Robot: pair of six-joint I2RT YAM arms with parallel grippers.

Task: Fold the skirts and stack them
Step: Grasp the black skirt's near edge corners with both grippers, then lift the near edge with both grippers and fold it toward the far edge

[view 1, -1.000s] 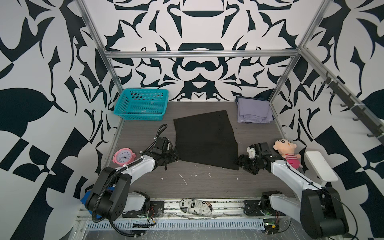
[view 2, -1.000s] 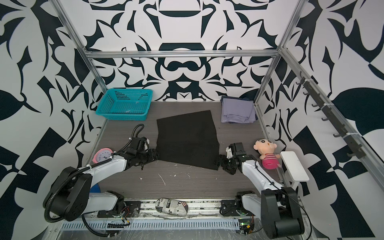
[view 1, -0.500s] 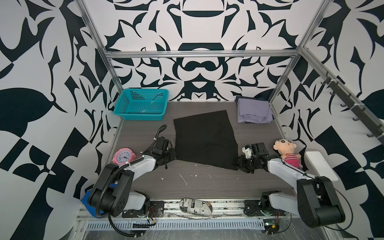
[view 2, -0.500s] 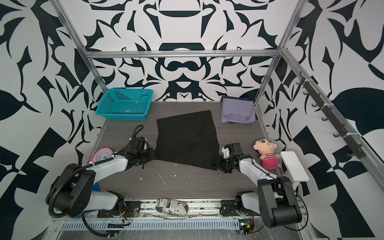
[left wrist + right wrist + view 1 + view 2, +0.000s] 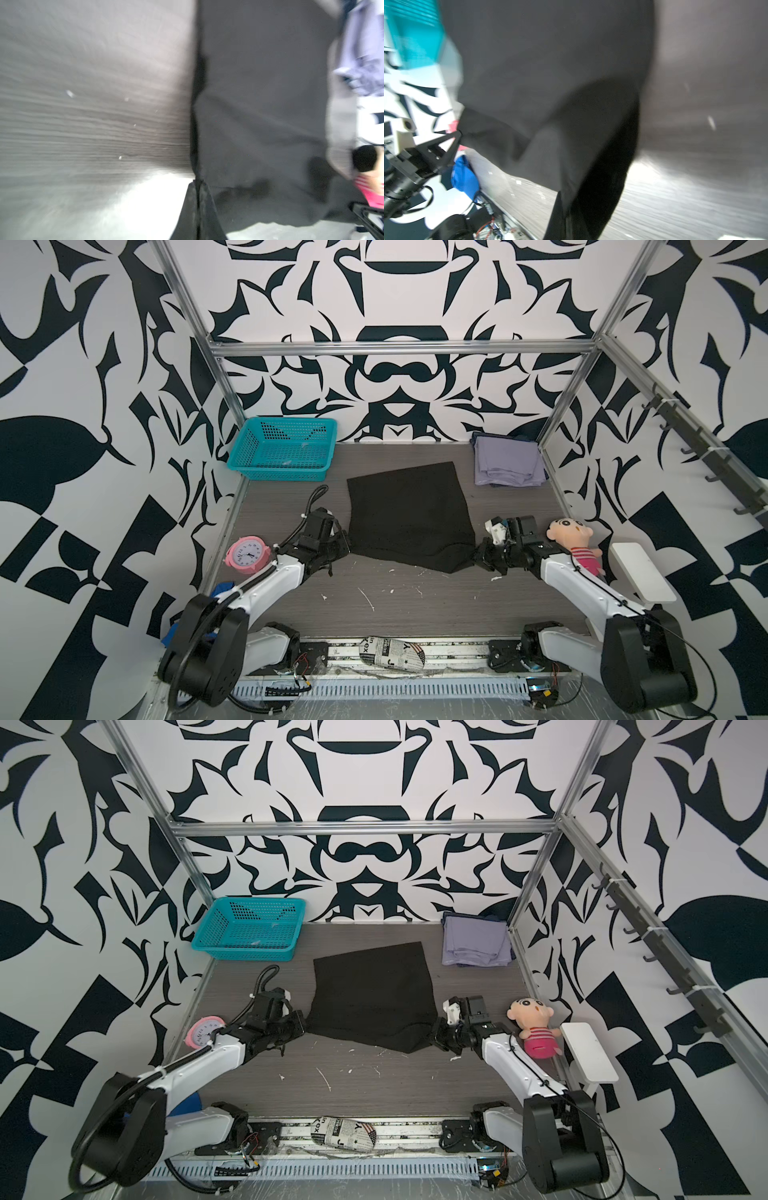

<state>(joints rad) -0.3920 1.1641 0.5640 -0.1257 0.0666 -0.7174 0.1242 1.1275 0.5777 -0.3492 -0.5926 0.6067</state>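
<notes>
The black skirt [image 5: 409,514] [image 5: 370,994] lies spread on the middle of the table, wider toward the front. My left gripper [image 5: 347,547] [image 5: 303,1027] is shut on its near left corner, and the wrist view shows the jaws [image 5: 197,182] pinched on the hem of the black skirt [image 5: 259,104]. My right gripper [image 5: 478,558] [image 5: 434,1038] [image 5: 566,199] is shut on the near right corner, where the cloth bunches and rises slightly. The lavender skirt [image 5: 507,462] [image 5: 476,942] lies folded at the back right. A dark blue edge [image 5: 498,435] shows from under it.
A teal basket [image 5: 286,448] stands at the back left. A pink clock [image 5: 248,553] sits by the left edge and a doll [image 5: 575,541] by the right edge. A newspaper-print bundle [image 5: 392,651] lies on the front rail. Bright blue cloth [image 5: 465,178] is behind the left arm.
Both grippers have gone from open to shut on the black skirt's near corners. The right gripper moved in toward its corner, and the cloth there has puckered.
</notes>
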